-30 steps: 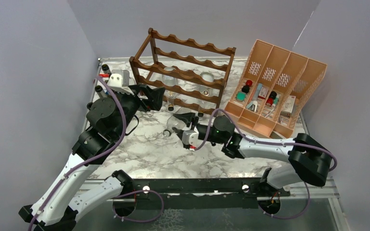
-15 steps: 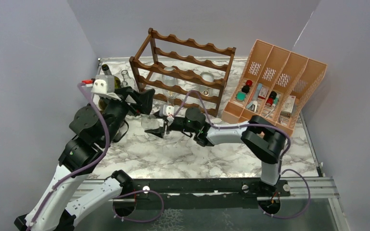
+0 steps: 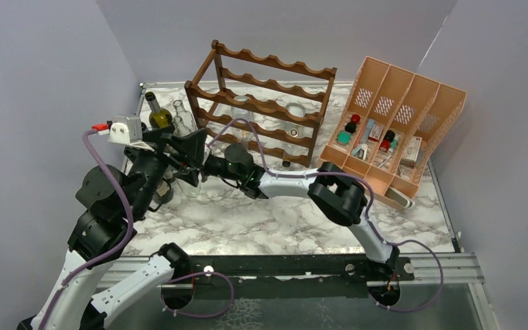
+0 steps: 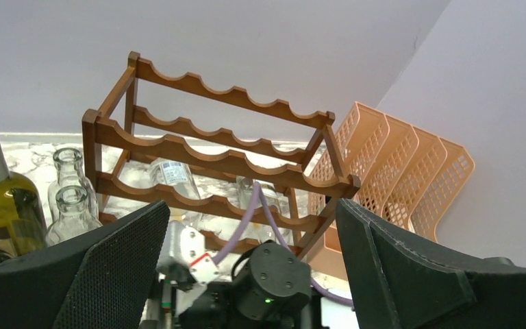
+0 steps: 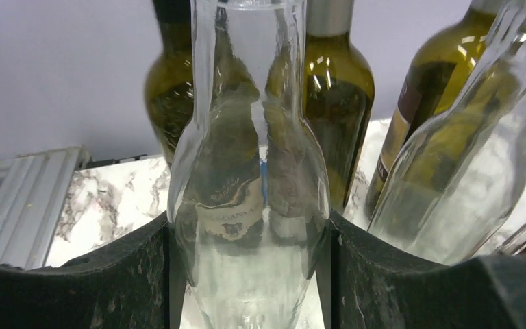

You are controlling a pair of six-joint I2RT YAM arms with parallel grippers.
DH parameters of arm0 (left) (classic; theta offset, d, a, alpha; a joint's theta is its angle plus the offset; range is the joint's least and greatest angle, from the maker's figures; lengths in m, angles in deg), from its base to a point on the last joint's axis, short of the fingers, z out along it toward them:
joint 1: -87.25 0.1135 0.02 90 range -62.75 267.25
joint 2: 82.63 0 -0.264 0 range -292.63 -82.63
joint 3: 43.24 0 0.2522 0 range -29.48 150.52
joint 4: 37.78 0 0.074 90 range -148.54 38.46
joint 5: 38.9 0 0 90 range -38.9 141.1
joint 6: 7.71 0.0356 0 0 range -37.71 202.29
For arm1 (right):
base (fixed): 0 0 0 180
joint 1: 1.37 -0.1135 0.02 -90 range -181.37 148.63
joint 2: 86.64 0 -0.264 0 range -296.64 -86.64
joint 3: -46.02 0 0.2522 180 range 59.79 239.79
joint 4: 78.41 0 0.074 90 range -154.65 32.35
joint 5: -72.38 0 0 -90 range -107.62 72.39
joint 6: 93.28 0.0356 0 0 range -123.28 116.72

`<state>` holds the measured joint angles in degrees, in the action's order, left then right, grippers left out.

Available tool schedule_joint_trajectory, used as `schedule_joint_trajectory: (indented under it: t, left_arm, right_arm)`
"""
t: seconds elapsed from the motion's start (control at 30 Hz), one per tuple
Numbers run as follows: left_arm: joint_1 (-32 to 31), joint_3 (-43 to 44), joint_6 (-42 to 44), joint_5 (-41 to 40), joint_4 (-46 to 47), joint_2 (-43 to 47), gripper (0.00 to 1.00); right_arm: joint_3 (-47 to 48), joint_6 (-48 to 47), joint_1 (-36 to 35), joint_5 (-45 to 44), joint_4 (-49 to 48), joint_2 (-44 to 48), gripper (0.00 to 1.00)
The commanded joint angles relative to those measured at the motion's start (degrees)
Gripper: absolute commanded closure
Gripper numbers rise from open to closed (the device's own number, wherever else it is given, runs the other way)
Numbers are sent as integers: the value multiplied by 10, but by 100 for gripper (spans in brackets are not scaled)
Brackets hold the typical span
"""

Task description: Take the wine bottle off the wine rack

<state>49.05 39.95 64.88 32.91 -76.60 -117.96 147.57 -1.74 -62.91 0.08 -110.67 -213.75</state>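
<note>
Both far left: right gripper (image 5: 250,274) snug around clear bottle (image 5: 250,171), left gripper (image 4: 250,226) agape

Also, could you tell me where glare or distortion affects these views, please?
Right wrist: the clear bottle warps the green bottles behind it, which carry bright glints; left wrist: wine rack crisp, evenly lit; top external: even light, no strong glare.

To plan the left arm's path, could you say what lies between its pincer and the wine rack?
The right arm's wrist, in the left wrist view.
</note>
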Motion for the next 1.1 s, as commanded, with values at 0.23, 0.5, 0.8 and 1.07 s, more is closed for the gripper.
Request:
schedule_joint_trajectory:
  t: [0.23,0.5,0.8,1.07]
  left_arm:
    - [3,-12,-17,17,-8,13,4]
    - [3,-23,-18,11,-10,30,4]
    - [3,-36,-18,-3,-13,29,5]
    - [3,-39,-7,-5,-3,15,5]
  right_arm:
    - [132,-16,-11,-101,56,-91,44]
    - [119,-18,-11,-109,56,-96,29]
    - [74,-9,-14,-151,122,-9,0]
    - [-211,27,-19,-158,129,210,0]
